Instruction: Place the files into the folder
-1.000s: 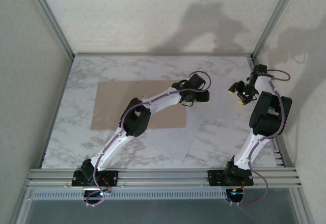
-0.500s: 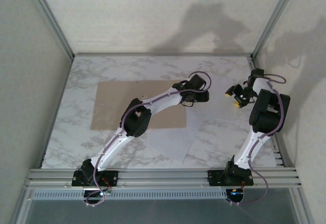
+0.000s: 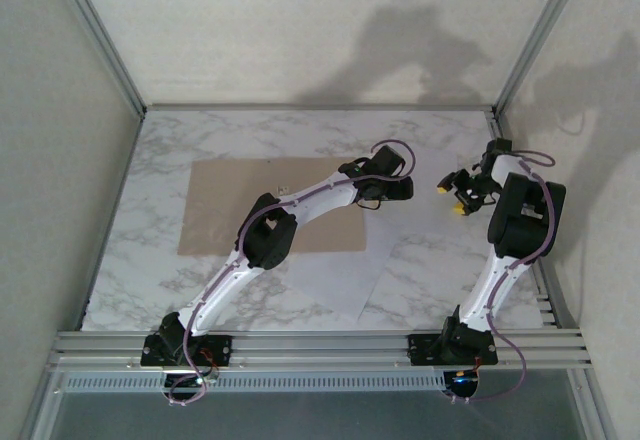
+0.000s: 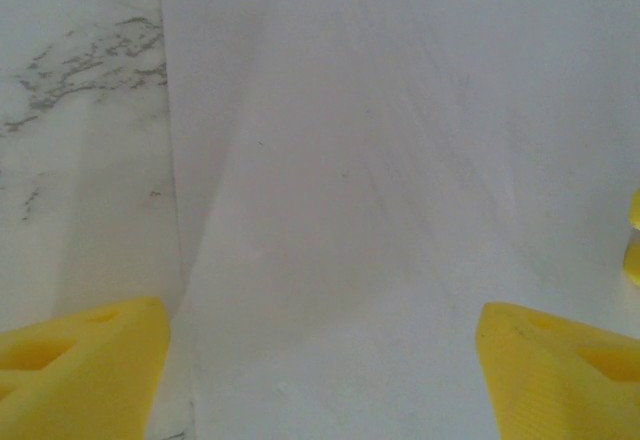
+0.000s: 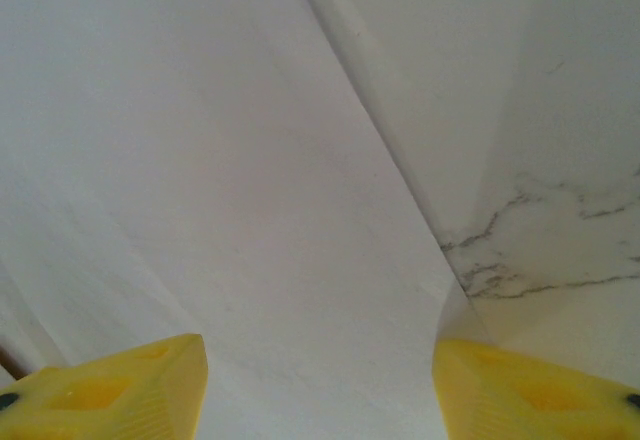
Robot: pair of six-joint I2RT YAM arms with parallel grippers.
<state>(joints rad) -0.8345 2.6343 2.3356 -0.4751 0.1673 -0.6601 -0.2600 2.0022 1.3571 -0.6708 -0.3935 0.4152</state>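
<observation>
Evidently nothing is gripped just now: the left hand [image 4: 320, 365] hangs low over the files [image 4: 400, 160], its two yellow fingers [image 4: 85, 365] spread wide with only white paper between them. The sheet's left edge runs along the marble bench [image 4: 80, 110] just beside it. Seen from above, the folder [image 3: 230, 205] lies open and flat at the left-centre of the bench. The files sit at its near right corner, partly under the cardboard and fanning out onto the marble toward the near right. They are therefore partly under the folder rather than inside it. The left arm reaches over the folder to the far part of the sheets, a sensible spot, I think, for pinching or nudging them onto the cardboard. The right hand [image 3: 460, 196] hovers further right, its fingers apart and empty. Its own camera looks down on overlapping paper edges and a patch of marble, which suggests it is placed to catch the sheets' right side. Paper this thin lies flat, so I judge that getting a finger under an edge is the hard part.
</observation>
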